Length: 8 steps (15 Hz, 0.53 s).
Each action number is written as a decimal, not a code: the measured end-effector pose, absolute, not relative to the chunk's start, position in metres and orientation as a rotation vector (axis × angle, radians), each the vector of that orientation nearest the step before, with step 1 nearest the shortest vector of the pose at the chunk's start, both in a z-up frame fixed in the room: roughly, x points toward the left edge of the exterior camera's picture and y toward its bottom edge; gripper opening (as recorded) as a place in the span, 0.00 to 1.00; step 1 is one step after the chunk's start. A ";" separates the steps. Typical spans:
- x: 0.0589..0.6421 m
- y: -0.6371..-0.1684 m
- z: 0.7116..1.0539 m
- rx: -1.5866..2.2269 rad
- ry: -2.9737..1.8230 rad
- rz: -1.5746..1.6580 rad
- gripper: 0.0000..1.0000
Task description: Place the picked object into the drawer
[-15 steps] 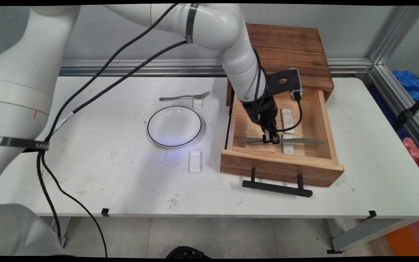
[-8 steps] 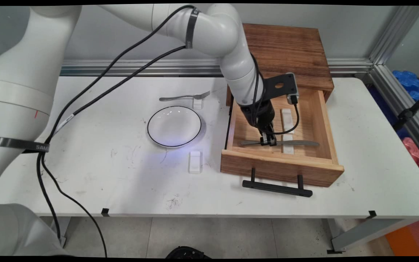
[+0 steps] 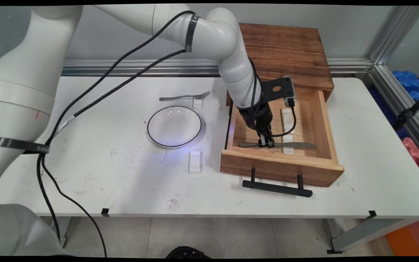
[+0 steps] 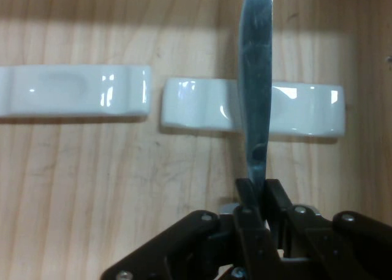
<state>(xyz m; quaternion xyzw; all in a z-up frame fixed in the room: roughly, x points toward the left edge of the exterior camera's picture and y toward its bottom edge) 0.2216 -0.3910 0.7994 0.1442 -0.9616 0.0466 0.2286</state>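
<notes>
My gripper (image 3: 266, 143) reaches down into the open wooden drawer (image 3: 282, 166) and is shut on a metal knife (image 3: 298, 145) near its handle end. The knife lies level, its blade pointing right across a white cutlery rest (image 3: 288, 148) close to the drawer's front wall. In the hand view the gripper (image 4: 257, 197) clamps the knife (image 4: 256, 78), whose blade runs upward over the right-hand rest (image 4: 196, 106). A second white rest (image 4: 73, 91) lies in line with it, farther back in the drawer (image 3: 286, 115). Whether the blade touches the rest cannot be told.
The drawer sticks out of a dark wooden cabinet (image 3: 286, 47) and has a black handle (image 3: 276, 188). Left of it are a white black-rimmed plate (image 3: 174, 126), a fork (image 3: 184, 97) propped on a white rest (image 3: 197, 103), and another white rest (image 3: 195, 162).
The gripper and the knife have shifted a little left and toward the drawer's front wall. The blade now crosses the nearer white rest lower in the picture.
</notes>
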 end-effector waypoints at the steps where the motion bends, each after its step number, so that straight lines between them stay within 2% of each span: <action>1: 0.221 -0.391 0.798 0.395 -2.646 0.127 0.00; 8: 0.219 -0.393 0.794 0.377 -2.635 0.120 0.00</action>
